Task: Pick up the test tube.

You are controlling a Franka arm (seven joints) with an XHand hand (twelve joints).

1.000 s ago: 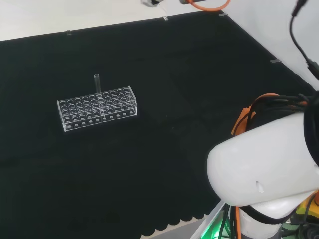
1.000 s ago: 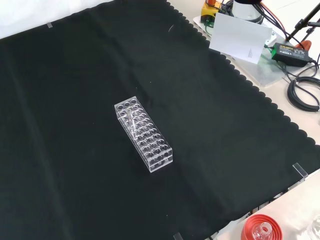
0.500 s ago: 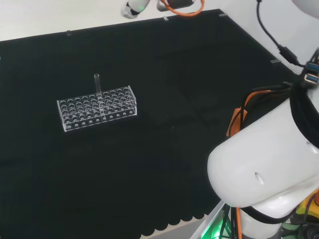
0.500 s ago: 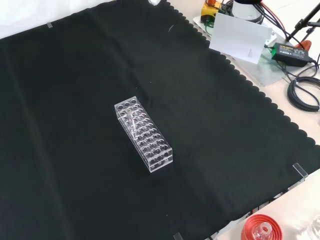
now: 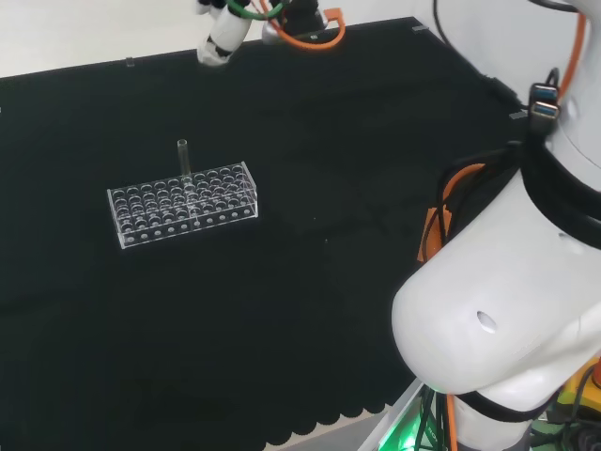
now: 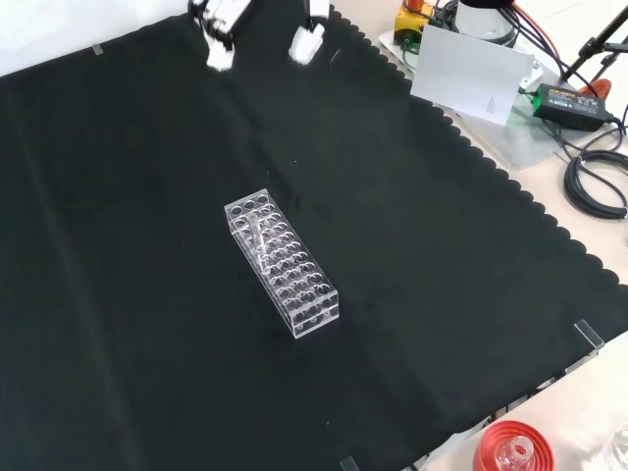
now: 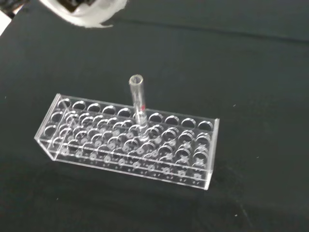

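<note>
Test tube [image 7: 137, 99] stands upright in a clear rack [image 5: 183, 205] near mid-surface, untouched; the hand [image 6: 224, 20] hovers over the surface's far edge, fingers apart, holding nothing. Approach phase: next, descend and pinch the tube's top

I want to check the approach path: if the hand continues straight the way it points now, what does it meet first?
Can't say whether it would meet the test tube, the clear rack or bare black cloth first; just where the hand is aimed can't be told, since depth is unclear.

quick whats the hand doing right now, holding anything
Hand: open, holding nothing, up at the far edge of the cloth in the front view. The test tube stands upright in the rack.
</note>
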